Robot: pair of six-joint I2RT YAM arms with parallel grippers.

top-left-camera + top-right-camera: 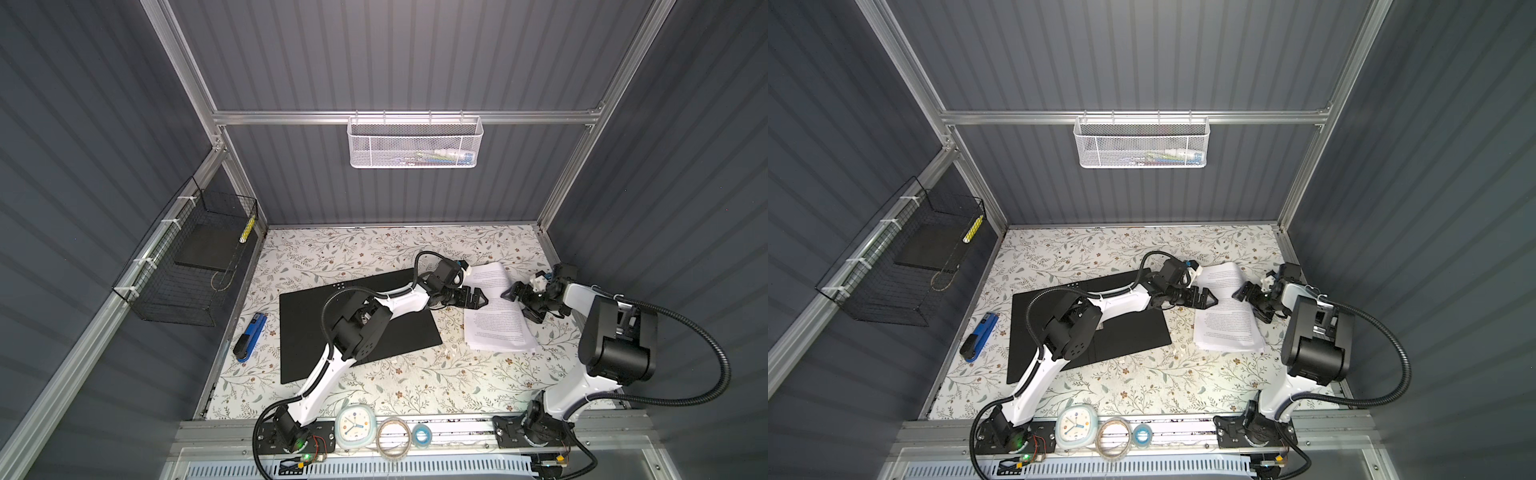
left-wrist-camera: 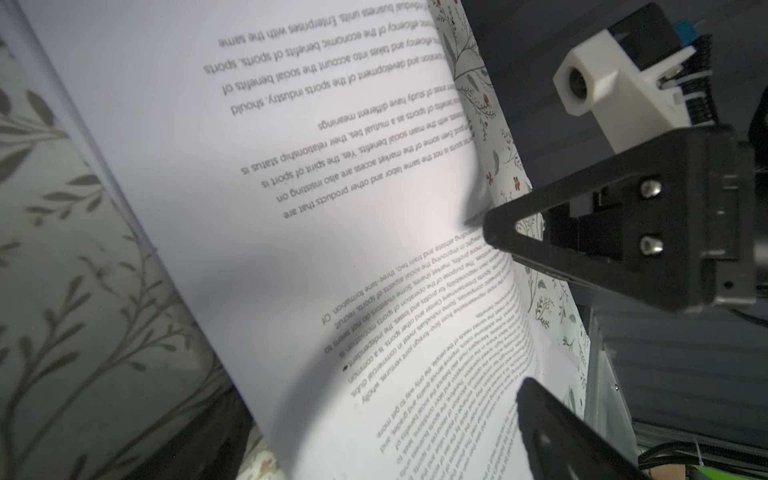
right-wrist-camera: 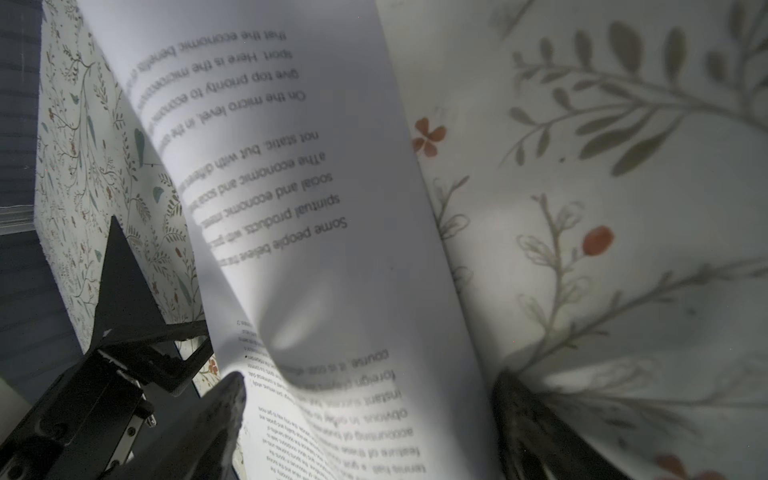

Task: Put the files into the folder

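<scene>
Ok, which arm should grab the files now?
Right, probably: the right gripper is open with the files bulging between its fingers; the left gripper is open beside them, nearer the folder.

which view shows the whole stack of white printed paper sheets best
A top view: the whole stack of white printed paper sheets is in frame. Both wrist views show only a close, bowed part with text.

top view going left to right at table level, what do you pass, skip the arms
wire basket → stapler → folder → files
</scene>
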